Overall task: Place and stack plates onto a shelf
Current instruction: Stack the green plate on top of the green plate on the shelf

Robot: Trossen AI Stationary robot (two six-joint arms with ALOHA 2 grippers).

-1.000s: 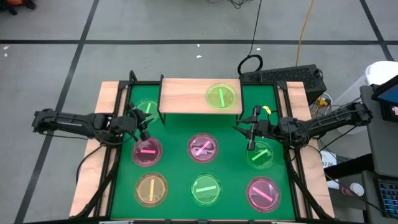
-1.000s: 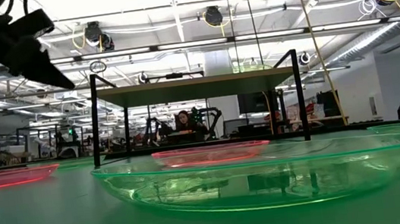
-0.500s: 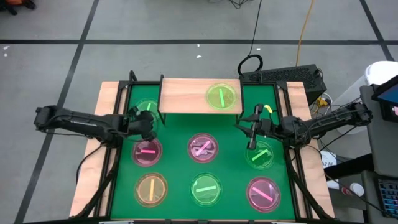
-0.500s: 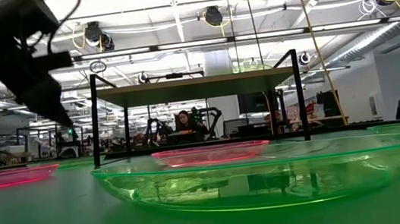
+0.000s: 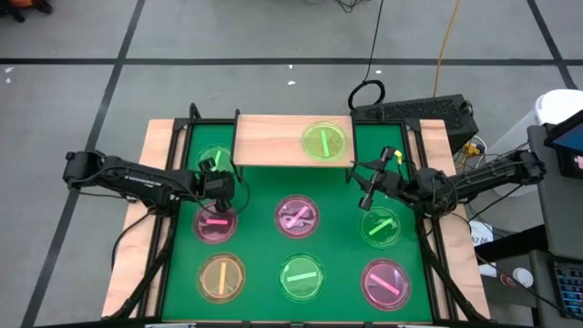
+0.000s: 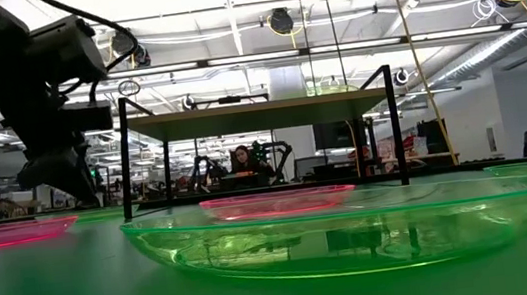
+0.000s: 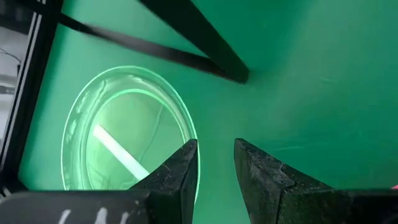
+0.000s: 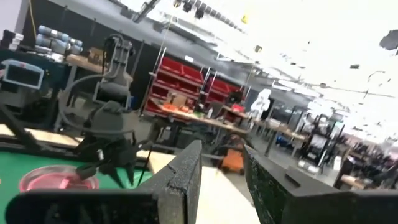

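1. Light wooden shelf (image 5: 273, 139) on thin black legs, carrying a yellow-green plate (image 5: 324, 142) with a bright green bar.
2. Green mat (image 5: 259, 196) over the table, framed by pale wood edges (image 5: 157, 146).
3. Translucent green plate (image 7: 127, 134) with a pale green bar, beside the left gripper (image 7: 216, 163), dark in its fingers.
4. Pink plate (image 5: 216, 221) with a bright pink bar; another pink plate (image 5: 298, 216) with crossed pale marks.
5. Yellow-orange plate (image 5: 221, 277) with an orange bar.
6. Green plates (image 5: 301, 277) and (image 5: 381, 226), each with a light green bar.
7. Pink plate (image 5: 386, 283) with a pink diagonal bar.
8. Right gripper (image 5: 369, 181) black, with a yellow tag close by.
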